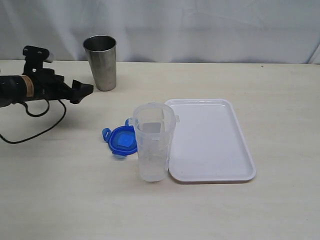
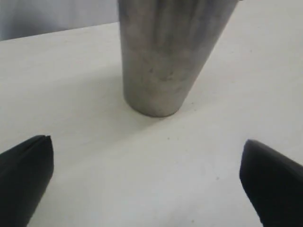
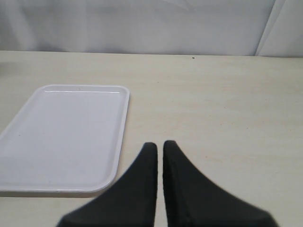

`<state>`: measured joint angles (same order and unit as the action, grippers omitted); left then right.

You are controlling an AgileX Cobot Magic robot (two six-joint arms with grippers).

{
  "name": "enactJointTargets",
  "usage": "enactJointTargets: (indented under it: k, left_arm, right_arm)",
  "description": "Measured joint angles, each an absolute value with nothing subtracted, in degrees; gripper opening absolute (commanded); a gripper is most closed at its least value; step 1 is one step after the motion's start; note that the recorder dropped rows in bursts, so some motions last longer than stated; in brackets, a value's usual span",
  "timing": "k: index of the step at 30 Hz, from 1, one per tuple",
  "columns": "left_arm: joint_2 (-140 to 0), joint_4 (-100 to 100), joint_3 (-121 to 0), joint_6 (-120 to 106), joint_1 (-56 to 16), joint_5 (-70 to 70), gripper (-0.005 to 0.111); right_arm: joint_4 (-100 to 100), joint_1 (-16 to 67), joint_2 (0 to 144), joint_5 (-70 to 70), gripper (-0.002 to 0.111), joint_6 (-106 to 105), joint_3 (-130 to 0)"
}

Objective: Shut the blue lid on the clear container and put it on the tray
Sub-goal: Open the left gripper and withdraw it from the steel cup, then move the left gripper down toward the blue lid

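The clear container (image 1: 152, 142), we note, stands empty and open-topped, well apart from the wide-spread left claw (image 1: 87, 90); right claw (image 3: 159, 151) pinched tight.

A lab test bench: bare beige table (image 1: 60, 200), white draped backdrop (image 1: 200, 25).

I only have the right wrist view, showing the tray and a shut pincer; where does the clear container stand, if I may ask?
Observer: The clear container stands upright, uncovered, beside the tray's left edge in the exterior view.
Operator: And the blue lid?
Observer: The blue lid lies on the table, left of the container and partly behind it.
Operator: And the left pincer?
Observer: The left pincer is open and empty, pointing toward the steel cup.
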<state>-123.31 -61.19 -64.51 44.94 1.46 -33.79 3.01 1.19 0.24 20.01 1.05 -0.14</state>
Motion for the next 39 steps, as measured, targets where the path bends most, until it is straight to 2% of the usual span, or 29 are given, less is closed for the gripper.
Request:
enactJointTargets:
  k: [7, 15, 21, 25, 29, 33, 39]
  left_arm:
    - [-107.2, -61.2, -56.0, 47.0, 1.2, -17.9, 0.1]
    - [-88.4, -61.2, -54.0, 54.5, -4.8, 9.1, 0.1]
    - [-82.0, -51.6, -57.8, 37.6, -8.0, 33.4, 0.1]
    - [-82.2, -31.5, -64.4, 19.8, -6.3, 46.7, 0.1]
    - [-82.7, -7.6, -66.7, 1.0, -4.8, 50.6, 0.1]
    - [-82.8, 7.7, -66.8, -7.4, -4.8, 48.8, 0.1]
    - [-82.8, 15.6, -66.7, -10.8, -4.8, 47.7, 0.1]
  right_arm:
    - [3.0, 1.2, 0.2, 20.0, 0.004, 1.0, -0.1]
    - [3.0, 1.2, 0.2, 20.0, 0.004, 1.0, -0.1]
    - [3.0, 1.2, 0.2, 20.0, 0.004, 1.0, -0.1]
    - [3.0, 1.2, 0.2, 20.0, 0.004, 1.0, -0.1]
    - [3.0, 1.2, 0.2, 20.0, 0.004, 1.0, -0.1]
    - [3.0, 1.2, 0.2, 20.0, 0.004, 1.0, -0.1]
    - [3.0, 1.2, 0.2, 20.0, 0.004, 1.0, -0.1]
